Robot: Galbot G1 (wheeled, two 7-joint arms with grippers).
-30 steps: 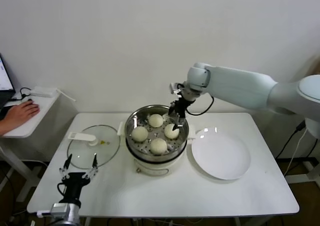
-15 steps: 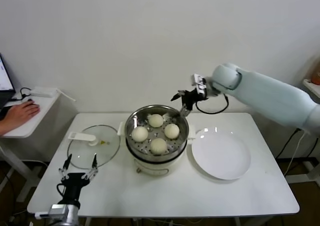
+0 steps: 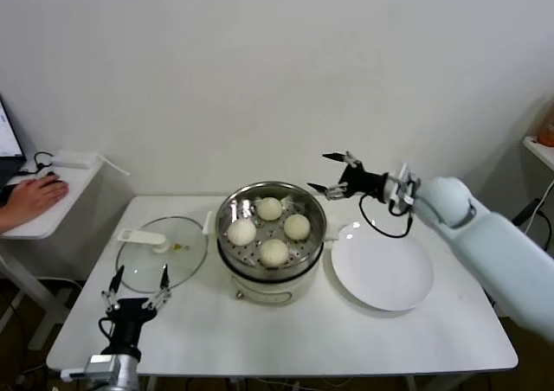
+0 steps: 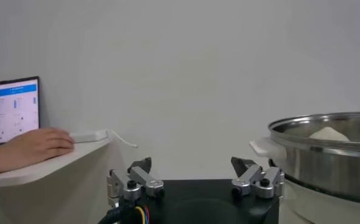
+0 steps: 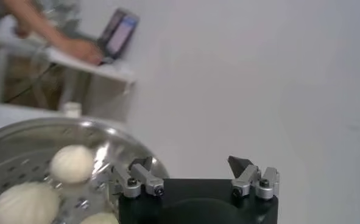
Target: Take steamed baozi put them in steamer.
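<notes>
baozi (image 3: 274, 252): all four sitting in the steamer (image 3: 271, 274), mid table (image 3: 346, 339)
right tool (image 3: 331, 172): empty, fingers spread, up beside the steamer rim
left tool (image 3: 137, 289): fingers apart, parked near the glass lid (image 3: 163, 251)
plate (image 3: 383, 272): right of the steamer

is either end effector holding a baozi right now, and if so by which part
Nothing is held. The right end effector is open and empty above the steamer's far right rim; all four baozi sit on its tray. The left end effector is open and empty, near the table's front edge.
</notes>
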